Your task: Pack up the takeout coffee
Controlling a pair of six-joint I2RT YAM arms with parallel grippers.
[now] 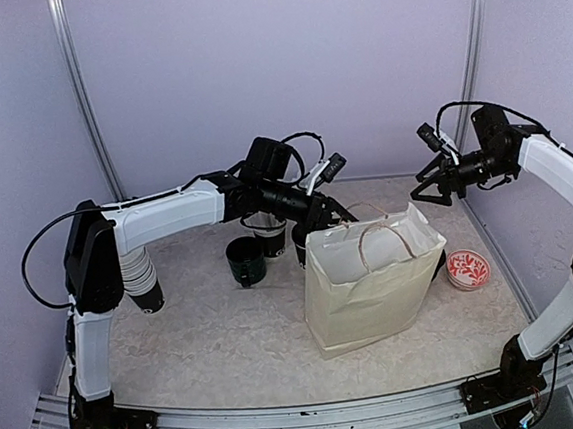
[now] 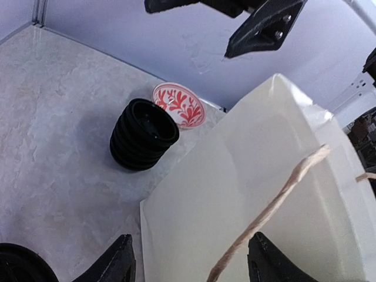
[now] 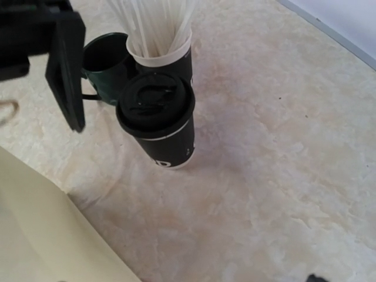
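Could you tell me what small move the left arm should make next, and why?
Probably lift the left gripper straight up, clear of the paper bag. It hangs open and empty over the bag's mouth, with the twine handle crossing under it, so a sideways move could snag it. A lidded takeout cup waits on the table beside the cup of straws.
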